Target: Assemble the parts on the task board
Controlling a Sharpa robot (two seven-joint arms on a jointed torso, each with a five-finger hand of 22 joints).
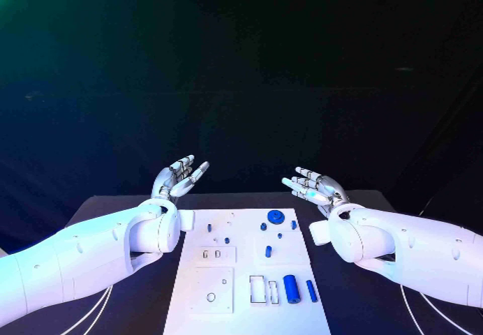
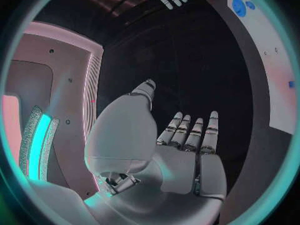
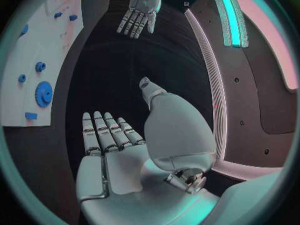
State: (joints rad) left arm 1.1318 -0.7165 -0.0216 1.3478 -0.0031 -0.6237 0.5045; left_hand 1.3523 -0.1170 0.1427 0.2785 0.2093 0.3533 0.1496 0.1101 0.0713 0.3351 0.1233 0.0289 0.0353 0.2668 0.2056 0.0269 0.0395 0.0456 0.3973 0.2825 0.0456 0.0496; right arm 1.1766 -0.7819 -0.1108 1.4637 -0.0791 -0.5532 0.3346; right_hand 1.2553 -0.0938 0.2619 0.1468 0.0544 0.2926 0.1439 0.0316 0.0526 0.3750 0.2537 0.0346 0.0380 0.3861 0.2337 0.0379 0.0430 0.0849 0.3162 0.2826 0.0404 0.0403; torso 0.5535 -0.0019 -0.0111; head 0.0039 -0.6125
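Both arms are hanging out above the far end of the table (image 1: 121, 204), one on each side of the task board (image 1: 248, 307), and neither is touching anything. The left robot hand (image 1: 177, 177) is sitting with its fingers stretched out and apart, holding nothing; the left wrist view is showing the same thing, palm bare and fingers straight. The right robot hand (image 1: 315, 186) is doing pretty much the mirror of that, fingers spread and nothing in it. The task board is lying flat in the middle of the table between the two arms. On it, a big blue gear (image 1: 275, 216) is sitting near the far edge with a couple of small blue parts (image 1: 264, 226) just beside it, a blue peg (image 1: 269, 251) is lying mid-board, and a fat blue cylinder (image 1: 291, 288) is lying near the close end next to a thinner blue pin (image 1: 311, 290).
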